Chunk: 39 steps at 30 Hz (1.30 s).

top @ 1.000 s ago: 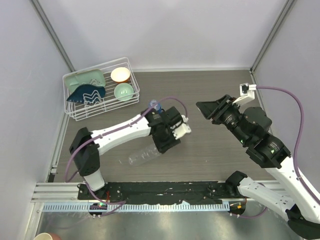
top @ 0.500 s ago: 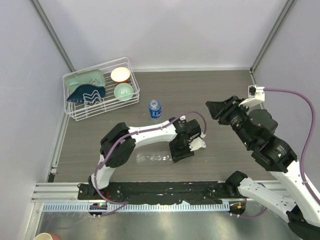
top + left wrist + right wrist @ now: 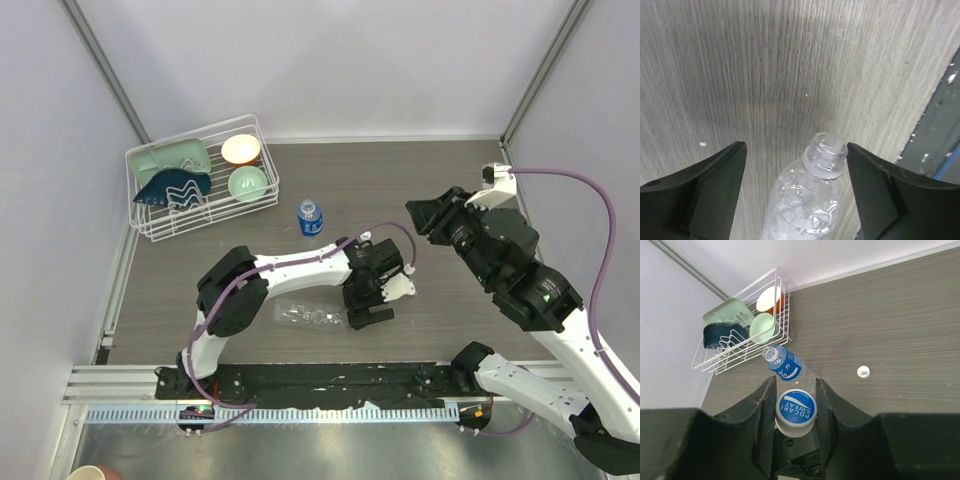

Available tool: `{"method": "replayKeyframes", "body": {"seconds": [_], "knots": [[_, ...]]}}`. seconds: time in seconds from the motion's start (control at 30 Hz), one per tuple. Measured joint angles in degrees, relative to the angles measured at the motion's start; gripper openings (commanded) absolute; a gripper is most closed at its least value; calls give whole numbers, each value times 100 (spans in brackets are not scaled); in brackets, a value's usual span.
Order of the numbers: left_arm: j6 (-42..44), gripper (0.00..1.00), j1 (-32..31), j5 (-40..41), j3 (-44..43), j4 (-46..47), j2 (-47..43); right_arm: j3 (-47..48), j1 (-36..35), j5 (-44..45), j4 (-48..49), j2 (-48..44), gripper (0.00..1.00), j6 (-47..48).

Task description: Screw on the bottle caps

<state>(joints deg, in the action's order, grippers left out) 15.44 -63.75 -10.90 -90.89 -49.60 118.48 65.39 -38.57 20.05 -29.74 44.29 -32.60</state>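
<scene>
Item: plain bottle [image 3: 815, 190], clear and label-free, laid on its side on the grey wood-grain tabletop [image 3: 450, 170] near the front edge, its open mouth seen in the left wrist view. Item: left tool [image 3: 796, 147], lowered over that bottle's neck with the fingers [image 3: 705, 190] spread wide apart; the neck is placed between them, nearer to one finger, and no contact is seen. Item: labelled bottle [image 3: 310, 217], blue-wrapped, stood upright further back on the tabletop, just beside the wire rack [image 3: 200, 222] and well apart from the plain bottle; its neck appears bare. Item: right tool [image 3: 795, 387], raised above the right half of the tabletop and closed firmly on the held cap [image 3: 795, 412], a round white cap with a blue printed top, which is pinched between both fingers. Item: loose cap [image 3: 863, 372], small, round and white, laid flat on the tabletop in the right wrist view, apart from the labelled bottle. Rack contents: cream bowl [image 3: 241, 149], green bowl [image 3: 247, 183], green dish [image 3: 170, 157] and dark blue dish [image 3: 172, 186], all held inside the wires at the far left corner.
</scene>
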Motion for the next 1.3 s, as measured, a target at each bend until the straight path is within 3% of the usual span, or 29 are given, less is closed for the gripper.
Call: {"method": "replayKeyframes", "body": {"seconds": [0.07, 0.47, 0.8, 0.97, 1.3], "knots": [[-2, 99, 0, 9, 98, 35, -214, 0, 0, 0, -20, 13, 10, 7], [269, 100, 0, 490, 719, -11, -1742, 85, 0, 0, -203, 35, 11, 81], [1539, 100, 210, 658, 2450, -402, -3635, 203, 0, -13, -245, 74, 12, 111], [1969, 100, 476, 691, 3241, -382, -3670, 291, 0, -87, -243, 140, 14, 111], [2124, 100, 605, 737, 3475, 291, -3539, 319, 0, -258, -203, 142, 14, 105]]}}
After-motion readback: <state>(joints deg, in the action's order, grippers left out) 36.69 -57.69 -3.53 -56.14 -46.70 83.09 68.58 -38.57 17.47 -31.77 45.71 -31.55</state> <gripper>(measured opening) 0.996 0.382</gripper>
